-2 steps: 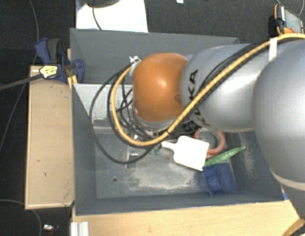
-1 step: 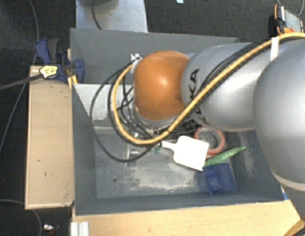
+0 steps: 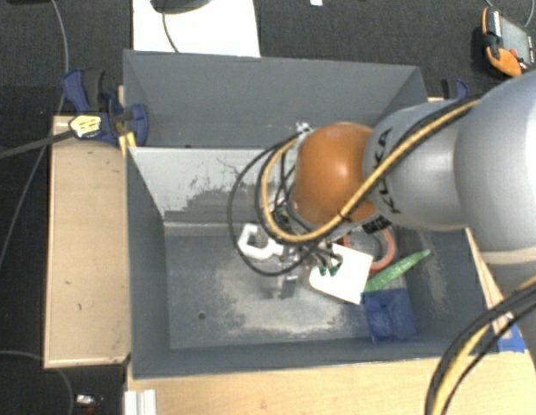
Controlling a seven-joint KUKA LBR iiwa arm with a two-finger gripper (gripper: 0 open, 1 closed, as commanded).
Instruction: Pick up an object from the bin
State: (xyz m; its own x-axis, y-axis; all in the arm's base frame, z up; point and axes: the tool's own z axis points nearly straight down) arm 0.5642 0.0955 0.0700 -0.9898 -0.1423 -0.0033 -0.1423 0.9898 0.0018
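Camera view: grey metal bin (image 3: 147, 258), recorded from above and somewhat to one side; arm (image 3: 475, 171) coming in from the view's right.
Bin floor: bare and scuffed across the left and middle; contents are gathered on the right half.
Wrist: capped by an orange cover (image 3: 330, 173) and looped with cables (image 3: 261, 199); held over the middle of the floor.
End effector: gripper (image 3: 285, 285), set low beneath the cover, close to the floor. Whether it is wide or narrow cannot be told, since the wrist and cables screen it. Nothing is seen held.
Item 1: white flat packet (image 3: 344, 277) with small green marks, just beside the gripper on the view's right, one corner turned toward the near wall.
Item 2: small white curved piece (image 3: 255, 245), just beside the gripper to the upper left; loose thing or robot part, it cannot be told.
Item 3: green long thing (image 3: 399, 268), just to the view's right of the packet, with its long axis running from lower left to upper right.
Item 4: blue thing (image 3: 389, 314), by the near right corner, below the green one.
Item 5: reddish curved thing (image 3: 387, 247), partly hidden under the arm.
Governing relation: the packet is judged nearest, lying to the view's right of the gripper; a short shift that way would be called for.
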